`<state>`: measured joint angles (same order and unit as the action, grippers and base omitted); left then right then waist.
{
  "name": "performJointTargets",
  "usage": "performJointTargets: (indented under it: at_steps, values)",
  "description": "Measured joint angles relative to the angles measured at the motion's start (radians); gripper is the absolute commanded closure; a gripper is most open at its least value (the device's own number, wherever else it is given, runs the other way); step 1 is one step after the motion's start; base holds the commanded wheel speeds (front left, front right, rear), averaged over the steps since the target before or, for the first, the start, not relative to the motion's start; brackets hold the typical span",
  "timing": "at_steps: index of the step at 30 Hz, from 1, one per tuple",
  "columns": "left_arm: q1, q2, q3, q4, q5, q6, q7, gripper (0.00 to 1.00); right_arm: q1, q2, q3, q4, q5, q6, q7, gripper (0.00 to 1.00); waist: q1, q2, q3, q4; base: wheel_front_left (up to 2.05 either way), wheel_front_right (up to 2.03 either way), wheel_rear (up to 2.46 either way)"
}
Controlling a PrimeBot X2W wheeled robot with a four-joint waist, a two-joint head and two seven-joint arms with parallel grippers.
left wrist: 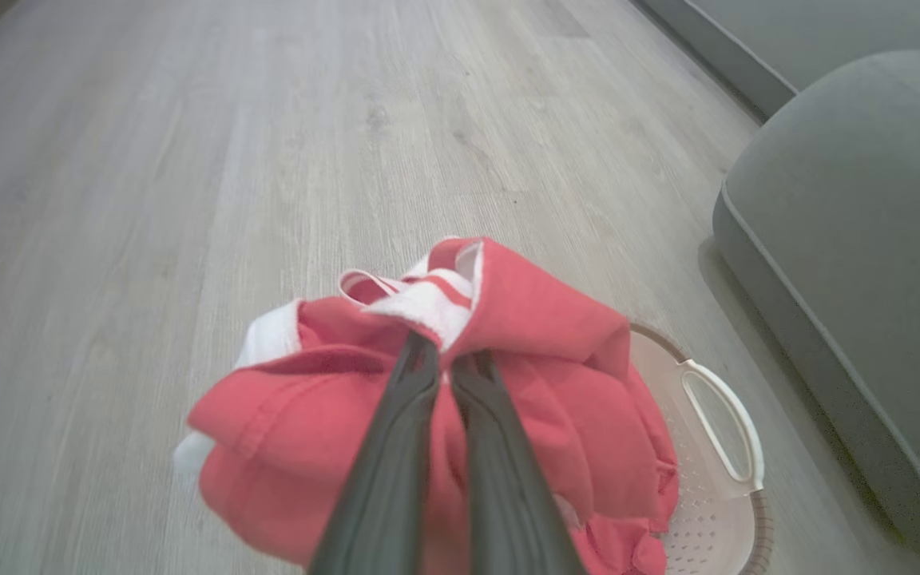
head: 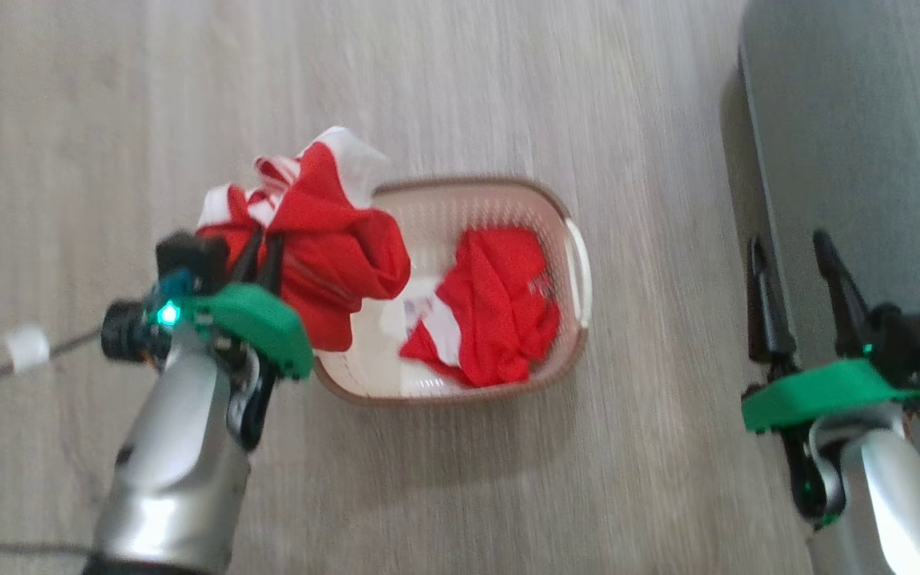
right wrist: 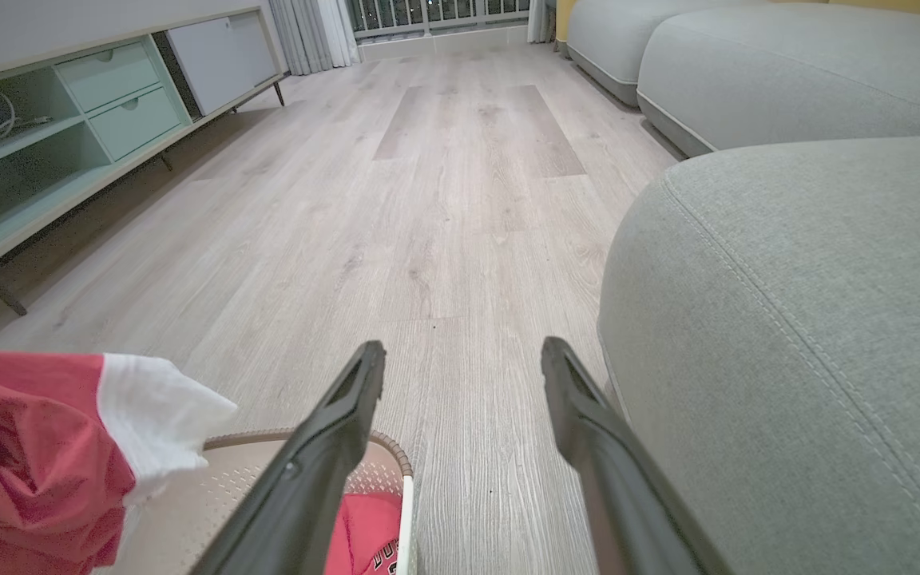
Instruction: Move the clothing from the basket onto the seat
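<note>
Risks dropping the red top [head: 332, 247], clenched in left fingers [left wrist: 392, 447] above the basket [head: 468, 184], onto the floor [head: 428, 80] short of the seat [head: 867, 120] through fabric slip, with right fingers [right wrist: 320, 447] released and empty.

Cannot see the tips of the left gripper [left wrist: 446, 359], buried in the red garment [head: 332, 247], the basket [head: 508, 190] end behind it, or the whole edge-cut seat [head: 867, 144]; cannot read blurred lettering on the second garment [head: 500, 311].
</note>
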<state>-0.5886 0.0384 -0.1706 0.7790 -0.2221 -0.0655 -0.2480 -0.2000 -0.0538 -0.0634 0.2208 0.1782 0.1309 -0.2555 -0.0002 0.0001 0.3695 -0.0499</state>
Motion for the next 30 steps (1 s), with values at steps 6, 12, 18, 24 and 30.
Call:
performJointTargets:
  at_steps: [6, 12, 18, 24, 30]
  values:
    - [0.220, 0.000, 0.026, -0.197, -0.016, 0.027, 0.000, 1.00, 0.082, -0.017, -0.009, 0.018, -0.015, 0.000, 0.000, 0.00, 0.0000, 0.0000, -0.142, 0.048, 0.00, 0.00, 0.00]
    - [0.350, 0.007, 0.048, -0.293, -0.016, 0.042, 0.000, 1.00, 0.160, -0.026, -0.013, 0.034, -0.020, 0.000, 0.000, 0.00, 0.0000, 0.0000, -0.265, 0.082, 0.00, 0.00, 0.00]
    - [0.386, 0.023, 0.055, -0.339, -0.016, 0.044, 0.000, 1.00, 0.176, -0.042, 0.001, 0.038, -0.020, 0.000, 0.000, 0.00, 0.0000, 0.0000, -0.333, 0.104, 0.00, 0.00, 0.00]
    - [0.391, 0.026, 0.055, -0.351, -0.016, 0.051, 0.000, 1.00, 0.177, -0.043, 0.011, 0.040, -0.020, 0.000, 0.000, 0.00, 0.0000, 0.0000, -0.343, 0.103, 0.00, 0.00, 0.00]
    - [0.391, 0.028, 0.053, -0.363, -0.016, 0.052, 0.000, 1.00, 0.177, -0.044, 0.016, 0.042, -0.020, 0.000, 0.000, 0.00, 0.0000, 0.0000, -0.340, 0.099, 0.00, 0.00, 0.00]
